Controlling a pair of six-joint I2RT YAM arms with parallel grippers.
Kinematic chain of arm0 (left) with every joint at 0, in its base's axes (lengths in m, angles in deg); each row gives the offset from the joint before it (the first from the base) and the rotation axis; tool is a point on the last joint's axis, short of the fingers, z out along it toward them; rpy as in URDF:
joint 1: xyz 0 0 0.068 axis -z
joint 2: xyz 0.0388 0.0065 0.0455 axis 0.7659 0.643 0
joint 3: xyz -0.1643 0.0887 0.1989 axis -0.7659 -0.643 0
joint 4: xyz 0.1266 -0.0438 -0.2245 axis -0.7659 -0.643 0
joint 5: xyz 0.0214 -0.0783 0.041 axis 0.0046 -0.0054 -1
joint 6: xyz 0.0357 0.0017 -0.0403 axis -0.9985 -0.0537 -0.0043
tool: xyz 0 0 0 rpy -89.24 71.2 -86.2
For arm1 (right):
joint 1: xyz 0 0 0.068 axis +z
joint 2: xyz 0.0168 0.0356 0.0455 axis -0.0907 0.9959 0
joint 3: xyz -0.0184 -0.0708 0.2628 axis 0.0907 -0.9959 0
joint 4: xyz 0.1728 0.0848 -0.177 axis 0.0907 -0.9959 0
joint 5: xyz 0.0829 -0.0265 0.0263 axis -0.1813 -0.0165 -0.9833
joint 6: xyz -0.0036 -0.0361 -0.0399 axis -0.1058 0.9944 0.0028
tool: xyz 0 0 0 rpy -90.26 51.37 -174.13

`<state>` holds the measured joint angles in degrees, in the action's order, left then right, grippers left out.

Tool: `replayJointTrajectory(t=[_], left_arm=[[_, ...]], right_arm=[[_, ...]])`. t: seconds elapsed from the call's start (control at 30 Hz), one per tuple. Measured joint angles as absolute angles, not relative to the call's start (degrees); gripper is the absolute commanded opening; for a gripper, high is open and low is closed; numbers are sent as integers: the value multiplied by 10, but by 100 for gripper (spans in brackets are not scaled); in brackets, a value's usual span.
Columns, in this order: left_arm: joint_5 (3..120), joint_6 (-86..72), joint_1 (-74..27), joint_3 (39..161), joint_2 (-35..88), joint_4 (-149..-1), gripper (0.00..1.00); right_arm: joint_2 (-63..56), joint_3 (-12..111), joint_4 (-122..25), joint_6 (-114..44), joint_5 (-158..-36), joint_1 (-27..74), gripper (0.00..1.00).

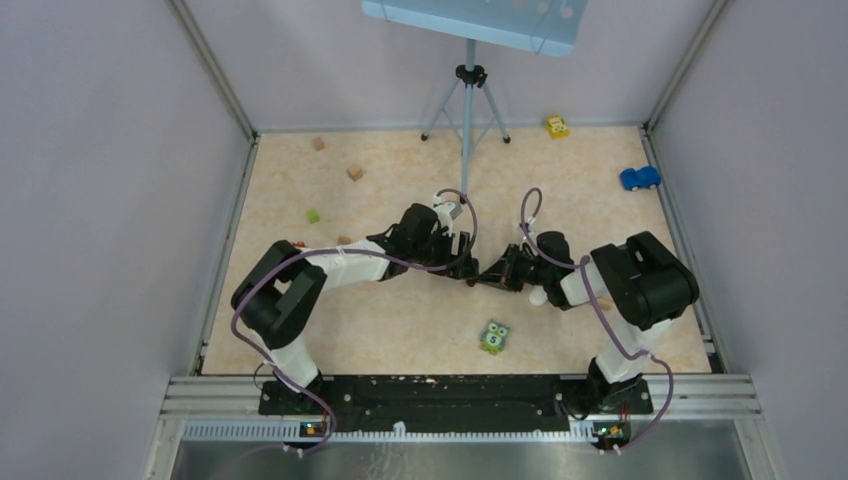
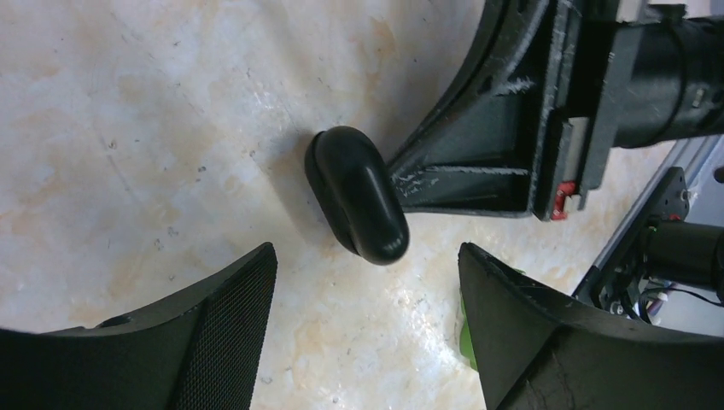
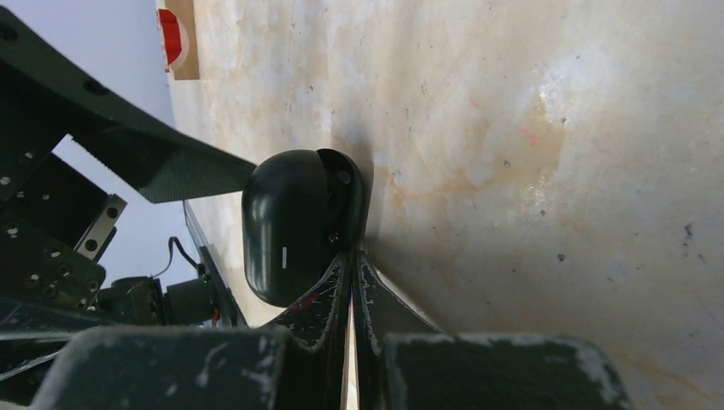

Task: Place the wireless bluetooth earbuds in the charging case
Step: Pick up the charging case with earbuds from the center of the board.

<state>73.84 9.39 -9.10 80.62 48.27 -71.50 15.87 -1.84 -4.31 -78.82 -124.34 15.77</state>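
- Gaping wide, the left gripper (image 2: 368, 249) holds nothing; the black charging case (image 2: 357, 195) lies open on the table (image 2: 128, 128) just ahead of its fingertips, apart from them
- right gripper (image 3: 350, 256) is pinched together, empty; its joined tips touch the case's side, opposite the left gripper

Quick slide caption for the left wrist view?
Black case on the table, the shut right hand touching its side, the open left hand in front.
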Motion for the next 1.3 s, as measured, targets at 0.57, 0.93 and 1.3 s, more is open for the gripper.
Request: replayJointTrajectory(t=[0.57, 0.93, 1.3], left_arm=[[704, 134, -70, 883, 563, -748, 70], [577, 68, -3, 971, 595, -853, 55], [538, 50, 3, 980, 602, -878, 30]], right_arm=[[159, -18, -47, -787, -1244, 158, 0], [159, -18, -53, -787, -1243, 157, 0], [159, -18, -54, -787, -1244, 158, 0]])
